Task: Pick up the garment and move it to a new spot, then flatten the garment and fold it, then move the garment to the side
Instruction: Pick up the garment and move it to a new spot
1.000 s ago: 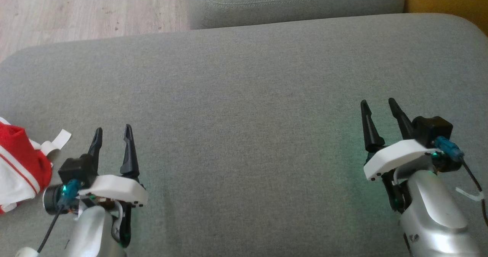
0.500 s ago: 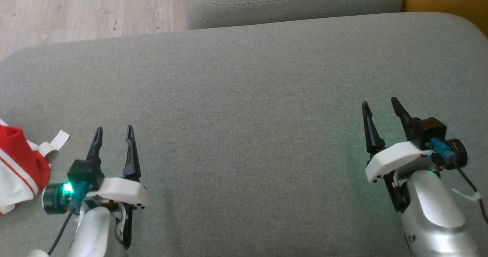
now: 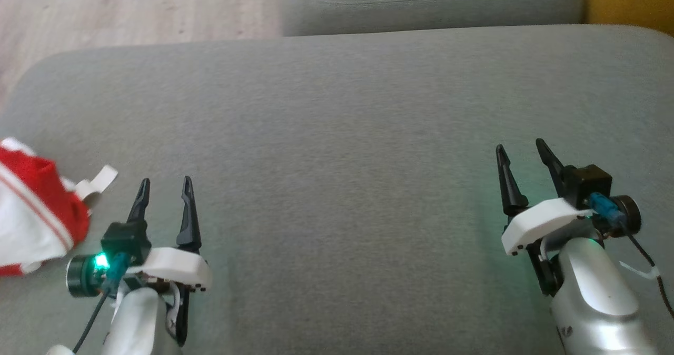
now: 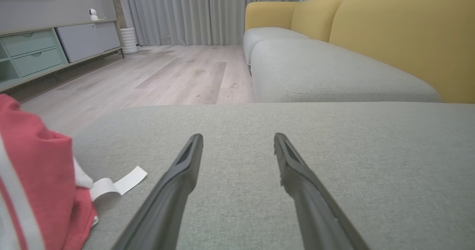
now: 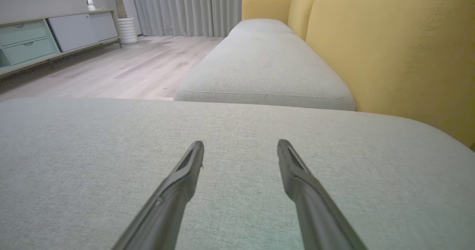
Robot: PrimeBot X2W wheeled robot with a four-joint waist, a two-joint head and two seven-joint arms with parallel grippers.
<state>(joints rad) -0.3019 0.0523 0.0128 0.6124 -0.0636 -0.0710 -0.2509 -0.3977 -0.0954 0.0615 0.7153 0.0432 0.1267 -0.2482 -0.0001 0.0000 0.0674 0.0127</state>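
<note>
The garment (image 3: 34, 213) is a bunched red and white piece with a white label strip, lying at the far left edge of the grey sofa cushion (image 3: 342, 123); it also fills the lower left of the left wrist view (image 4: 37, 183). My left gripper (image 3: 165, 184) stands open just right of it, apart from the cloth, with nothing between its fingers (image 4: 238, 137). At the lower right my right gripper (image 3: 518, 147) is open over bare cushion (image 5: 240, 143).
A second grey seat cushion (image 3: 432, 2) lies beyond this one, with a yellow backrest (image 5: 400, 49) to the right. Wooden floor (image 3: 126, 7) shows past the cushion's far left edge. A low cabinet (image 4: 44, 49) and curtains stand across the room.
The camera has shifted, so the whole picture has slid a little right. Both grippers stay open, and the right wrist has turned slightly. The garment lies where it was.
</note>
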